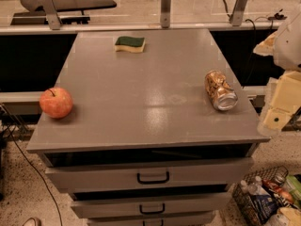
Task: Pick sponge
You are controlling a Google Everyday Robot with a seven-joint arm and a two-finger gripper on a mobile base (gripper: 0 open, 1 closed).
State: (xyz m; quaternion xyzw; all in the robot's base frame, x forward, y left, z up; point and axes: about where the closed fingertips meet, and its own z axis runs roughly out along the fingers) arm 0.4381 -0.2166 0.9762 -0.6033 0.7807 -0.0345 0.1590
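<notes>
The sponge [130, 44] lies flat near the far edge of the grey cabinet top [141, 93], left of centre, with its dark green scouring side up over pale yellow foam. My gripper [278, 108] hangs at the right edge of the view, beyond the cabinet's right side, far from the sponge and level with the can. It holds nothing that I can see.
A red apple [56, 102] sits at the left edge of the top. A crushed can [220, 90] lies on its side at the right. Drawers with black handles [153, 177] are below. A wire basket of items [265, 199] stands on the floor at the lower right.
</notes>
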